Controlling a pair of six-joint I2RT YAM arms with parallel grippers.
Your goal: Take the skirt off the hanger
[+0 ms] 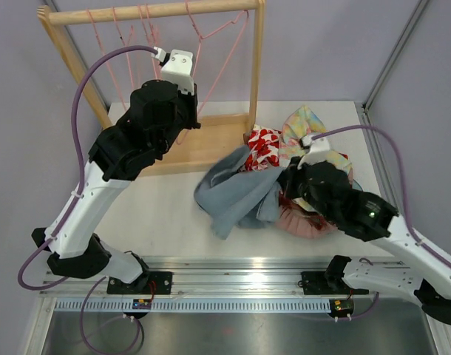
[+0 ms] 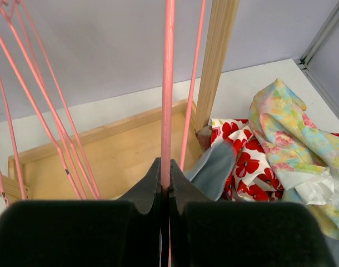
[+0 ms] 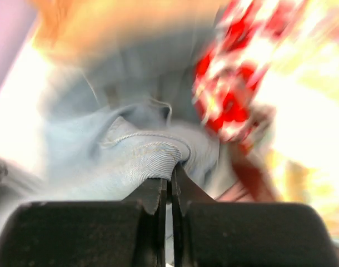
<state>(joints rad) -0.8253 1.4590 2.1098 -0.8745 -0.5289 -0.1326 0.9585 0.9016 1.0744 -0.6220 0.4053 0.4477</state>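
The skirt is light blue denim and hangs from my right gripper, in front of the rack's right side. My right gripper is shut on a fold of the skirt's stitched edge, which bulges over the fingertips. The right wrist view is blurred. My left gripper is shut on a thin pink bar of the hanger, which hangs from the wooden rack. No cloth shows on that bar. A corner of the skirt shows to the right of the hanger. From above, the left wrist hides its own fingers.
The wooden rack stands on a wooden base at the back, with several more pink hangers on its rail. A pile of clothes lies on the white table: red-flowered cloth, pastel floral cloth, a pink garment.
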